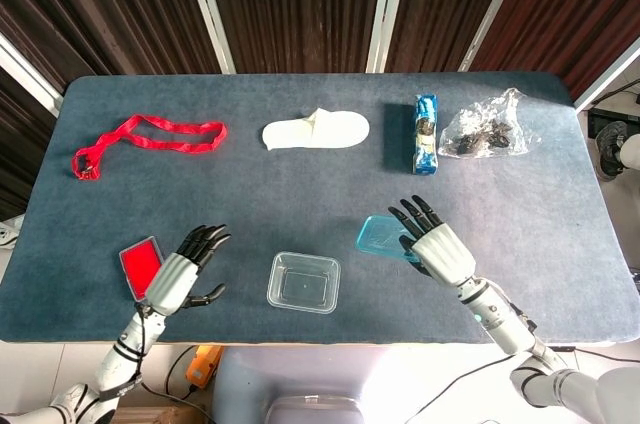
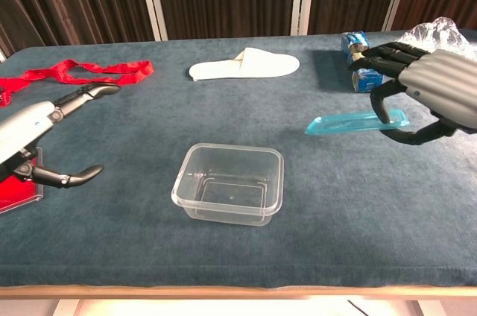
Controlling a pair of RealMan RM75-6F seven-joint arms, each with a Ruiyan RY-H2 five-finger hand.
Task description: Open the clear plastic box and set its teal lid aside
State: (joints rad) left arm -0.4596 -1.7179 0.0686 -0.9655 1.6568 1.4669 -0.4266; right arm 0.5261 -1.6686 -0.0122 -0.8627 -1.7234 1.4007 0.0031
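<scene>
The clear plastic box (image 1: 303, 282) (image 2: 229, 182) stands open and lidless near the table's front edge, in the middle. My right hand (image 1: 437, 247) (image 2: 432, 91) holds the teal lid (image 1: 380, 237) (image 2: 355, 121) in the air to the right of the box, roughly level, pinched between thumb and fingers. My left hand (image 1: 183, 270) (image 2: 33, 137) hovers well to the left of the box with its fingers spread and nothing in them.
A red card (image 1: 141, 267) lies beside my left hand. Along the back lie a red ribbon (image 1: 150, 141), a white slipper (image 1: 317, 130), a blue snack packet (image 1: 426, 132) and a clear bag with dark pieces (image 1: 484, 127).
</scene>
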